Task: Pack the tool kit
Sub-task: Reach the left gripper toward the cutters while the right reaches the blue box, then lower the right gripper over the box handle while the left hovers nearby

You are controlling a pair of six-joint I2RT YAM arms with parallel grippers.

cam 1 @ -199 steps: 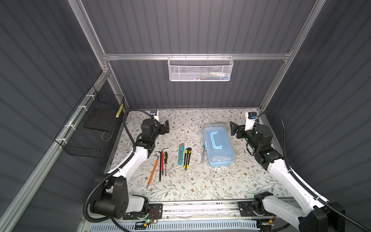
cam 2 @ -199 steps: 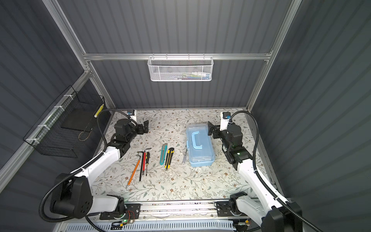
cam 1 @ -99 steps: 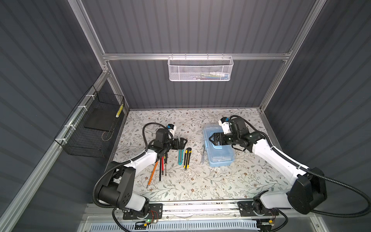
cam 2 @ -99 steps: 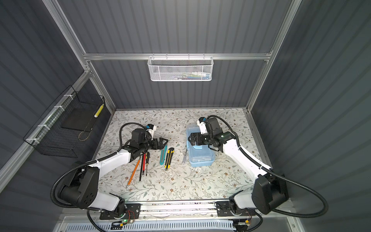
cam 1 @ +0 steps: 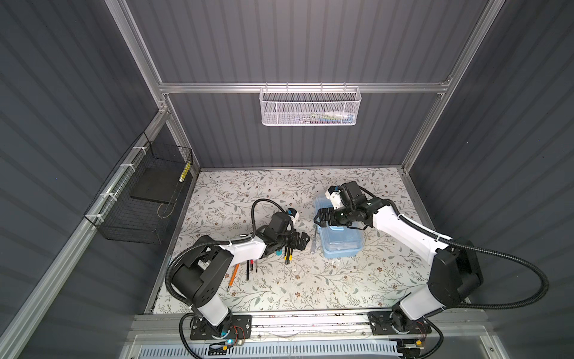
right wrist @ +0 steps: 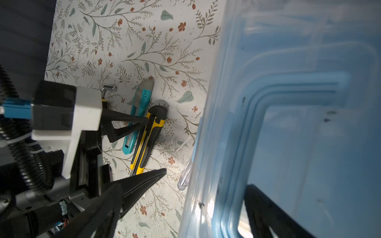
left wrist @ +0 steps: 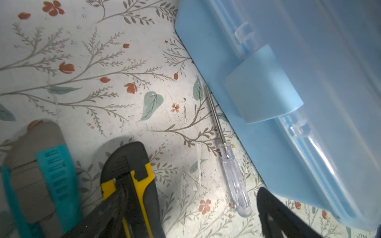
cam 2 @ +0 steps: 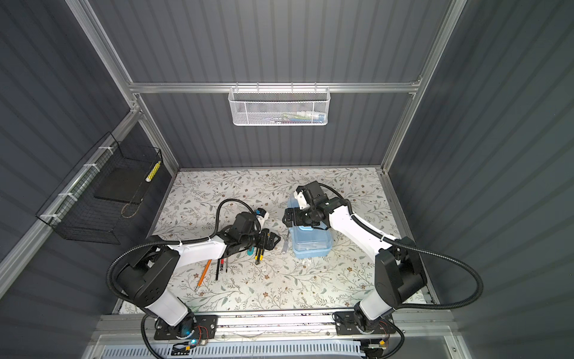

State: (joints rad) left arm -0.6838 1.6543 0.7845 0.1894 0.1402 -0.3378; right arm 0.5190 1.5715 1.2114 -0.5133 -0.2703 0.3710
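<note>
Left hand [cam 1: 302, 242] spread, glossy translucent blue box [cam 1: 341, 245]

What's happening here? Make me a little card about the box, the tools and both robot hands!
Box: blue box, lid on, on the flowery table
Tools lying out: yellow knife, teal knife, clear screwdriver beside the box, pencil
Left hand: open, empty, low over the yellow knife and screwdriver
Right hand: open, empty, over the box's edge nearest the tools

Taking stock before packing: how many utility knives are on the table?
2: a teal knife and a yellow knife, side by side under the left gripper; others may be hidden.
</note>
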